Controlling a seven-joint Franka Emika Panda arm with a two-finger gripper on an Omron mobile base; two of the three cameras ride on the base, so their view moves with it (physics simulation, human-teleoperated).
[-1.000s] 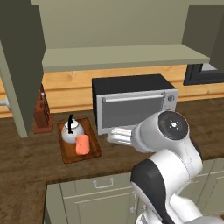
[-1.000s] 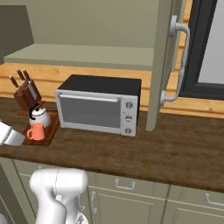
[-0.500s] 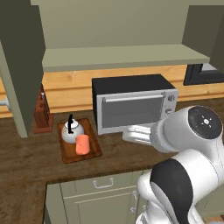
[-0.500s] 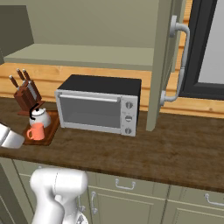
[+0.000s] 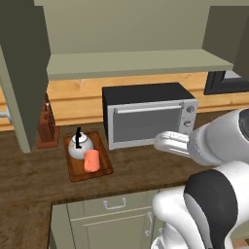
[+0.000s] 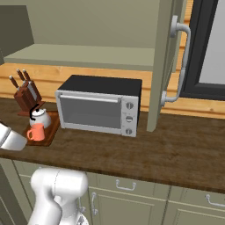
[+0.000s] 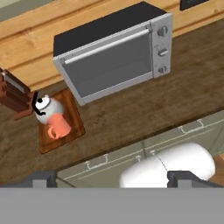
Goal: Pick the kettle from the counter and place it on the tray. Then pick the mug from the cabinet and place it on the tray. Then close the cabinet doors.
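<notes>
**A:** What did the kitchen look like around you?

**B:** A long dark wood table (image 5: 146, 168) ran under the olive cabinet (image 5: 136, 63), with a grey oven (image 5: 148, 116) in the middle and a knife block (image 6: 27, 92) at the far end. My tool (image 7: 111, 178) hung out in front of the table edge, above the low drawers, fingers spread fully apart and holding nothing.

**A:** How far had the job got?

**B:** By my reckoning two of three steps were done. The kettle (image 5: 79, 145) and the mug (image 5: 91, 160) both sat on the tray (image 5: 104, 165), ahead of my tool and off to its left, touching or nearly so. What was left was the oven. Of the cabinet doors, one (image 5: 22, 73) stood open out beyond the tray, the other (image 6: 160, 66) beyond the oven's far side.

**A:** And which way did things lie?

**B:** The tray's long axis ran from the table's front edge back towards the wall. The mug stood upright nearer me, the kettle behind it, its black handle arching upward.
</notes>
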